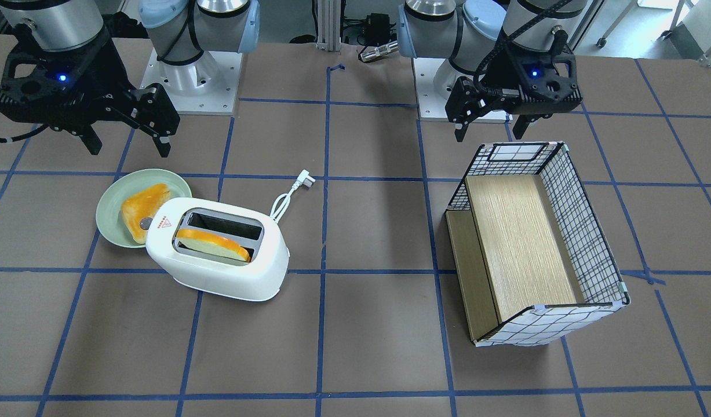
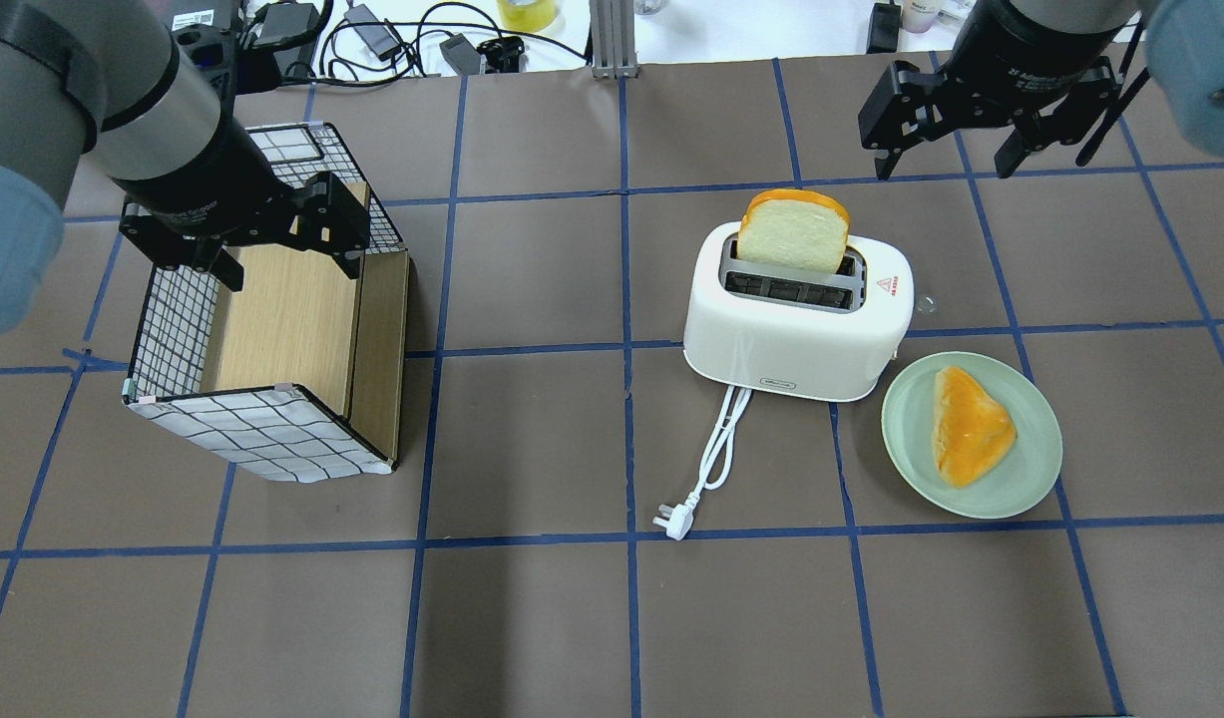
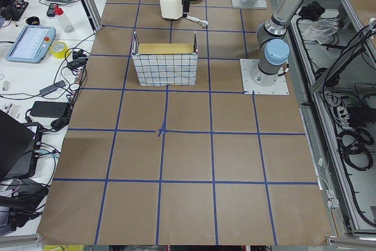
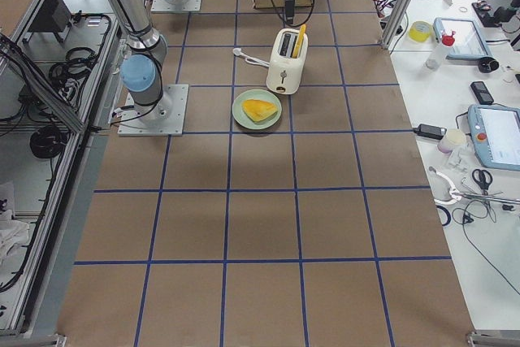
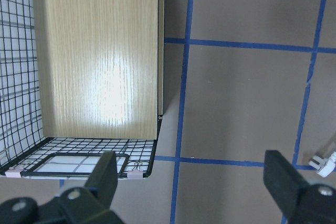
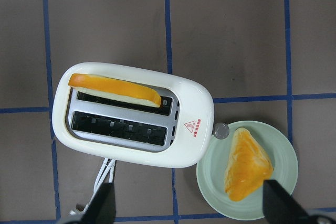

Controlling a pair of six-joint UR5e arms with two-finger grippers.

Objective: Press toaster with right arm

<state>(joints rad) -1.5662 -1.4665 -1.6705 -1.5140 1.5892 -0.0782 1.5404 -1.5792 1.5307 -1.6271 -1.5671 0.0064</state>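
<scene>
The white two-slot toaster (image 1: 228, 281) stands on the brown table, with a bread slice (image 1: 213, 243) sticking up from one slot. It also shows in the overhead view (image 2: 791, 344) and in the right wrist view (image 6: 194, 103). A small grey knob (image 6: 220, 130) sits at its end, by the plate. My right gripper (image 2: 943, 168) hovers open and empty, above and beyond the toaster toward the far side; it also shows in the front view (image 1: 129, 149). My left gripper (image 2: 290, 274) is open and empty over the basket.
A pale green plate (image 2: 1030, 469) with a toast piece (image 2: 971, 424) touches the toaster's end. The white cord and plug (image 2: 671, 521) trail toward the robot. A grid-patterned basket (image 2: 262, 439) with a wooden floor lies on the left.
</scene>
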